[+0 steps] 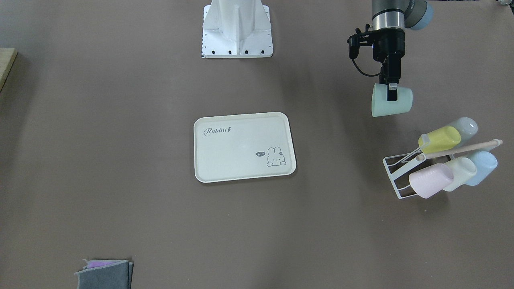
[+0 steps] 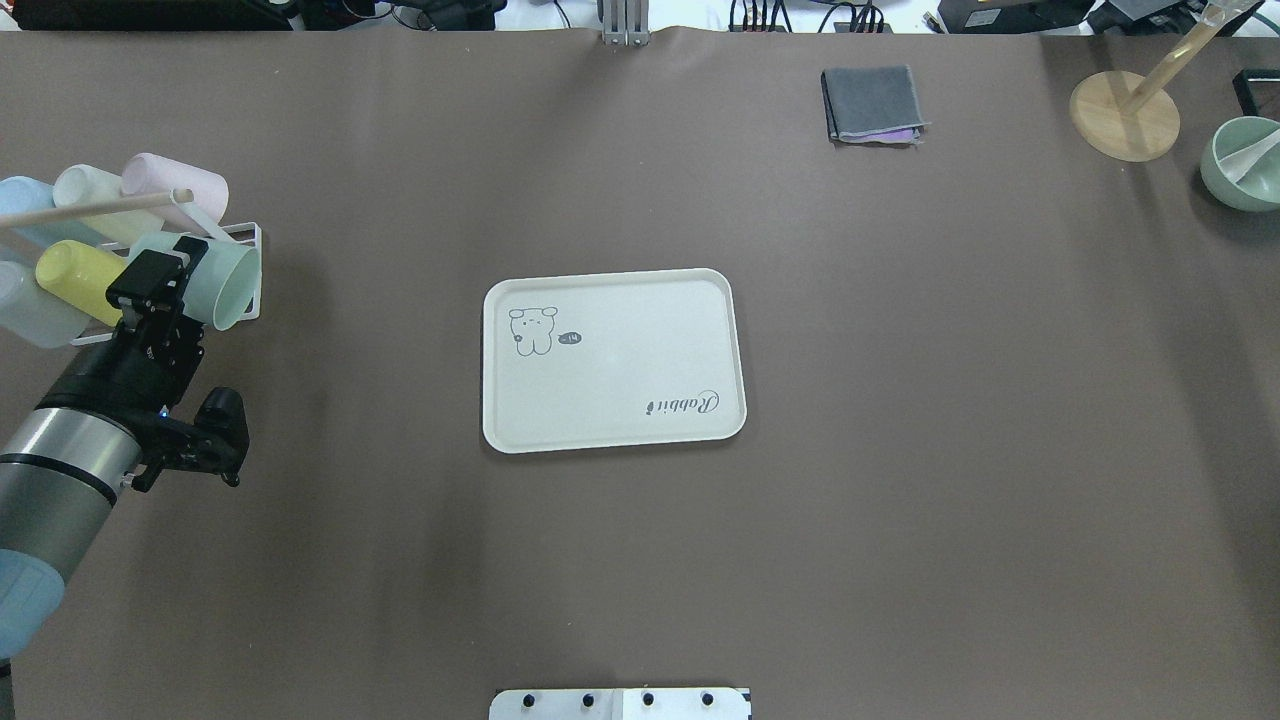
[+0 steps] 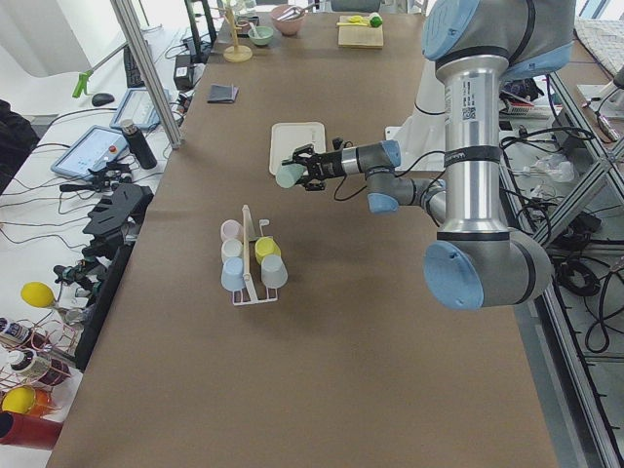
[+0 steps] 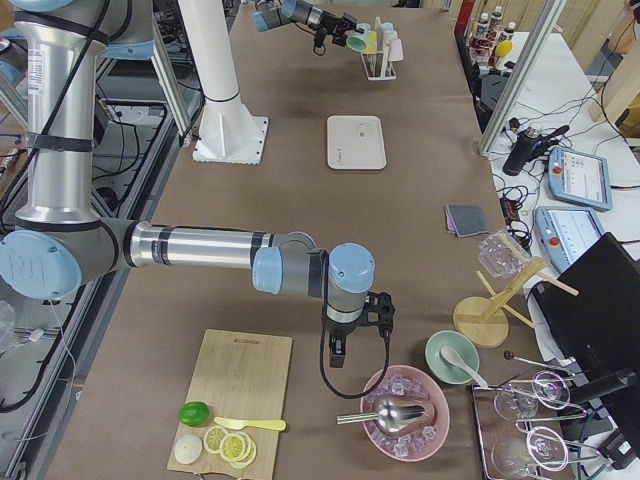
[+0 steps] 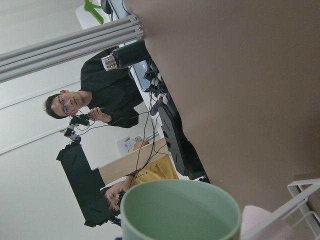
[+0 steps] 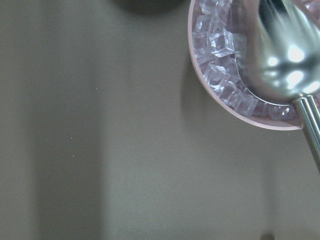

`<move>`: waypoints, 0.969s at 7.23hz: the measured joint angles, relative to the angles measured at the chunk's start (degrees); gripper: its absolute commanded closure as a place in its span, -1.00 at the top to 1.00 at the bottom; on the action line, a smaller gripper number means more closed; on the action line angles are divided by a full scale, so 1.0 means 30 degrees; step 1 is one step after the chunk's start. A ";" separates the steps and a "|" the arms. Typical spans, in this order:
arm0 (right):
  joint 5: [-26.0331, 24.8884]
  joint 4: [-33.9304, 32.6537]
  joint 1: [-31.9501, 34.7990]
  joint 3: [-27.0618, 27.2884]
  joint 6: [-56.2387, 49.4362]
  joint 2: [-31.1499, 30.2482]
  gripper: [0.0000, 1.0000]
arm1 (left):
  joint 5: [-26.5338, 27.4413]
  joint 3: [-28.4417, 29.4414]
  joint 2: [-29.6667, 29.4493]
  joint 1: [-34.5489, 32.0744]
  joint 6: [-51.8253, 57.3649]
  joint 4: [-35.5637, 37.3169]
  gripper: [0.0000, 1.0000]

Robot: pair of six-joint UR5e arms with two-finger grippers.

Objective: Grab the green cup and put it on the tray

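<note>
The green cup (image 1: 398, 105) lies on its side in the air, clamped by my left gripper (image 1: 391, 90), one finger on each side of it. It hangs near the rack, well to the side of the tray. In the overhead view the cup (image 2: 224, 284) and left gripper (image 2: 172, 276) sit at the far left. The left wrist view shows the cup's rim (image 5: 180, 210). The cream "Rabbit" tray (image 1: 237, 154) lies flat at mid-table with nothing on it. My right gripper (image 4: 338, 358) hangs above the table far off; I cannot tell whether it is open or shut.
A white wire rack (image 1: 396, 176) holds yellow (image 1: 439, 139), pink (image 1: 430, 180), whitish-green (image 1: 460, 173) and blue (image 1: 482, 167) cups beside the held cup. A folded grey cloth (image 2: 872, 104) lies far from the tray. A pink bowl of ice (image 6: 225, 90) with a metal scoop is under the right wrist.
</note>
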 measured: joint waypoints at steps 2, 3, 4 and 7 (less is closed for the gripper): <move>-0.0004 0.0000 0.0000 -0.0222 0.0015 0.0040 1.00 | -0.2783 0.0399 -0.0117 0.0125 -0.6986 0.0333 -1.00; 0.0003 0.0000 0.0000 -0.0251 0.0031 0.0046 1.00 | -0.4055 0.0666 -0.0616 0.0204 -0.9636 0.0424 -1.00; 0.0022 0.0000 0.0000 -0.0248 0.0048 0.0044 1.00 | -0.4906 0.1057 -0.1513 0.0280 -1.1354 0.0450 -1.00; 0.0075 0.0000 0.0000 -0.0082 0.0060 0.0038 1.00 | -0.6868 0.2430 -0.4863 0.0071 -1.4687 0.0342 -1.00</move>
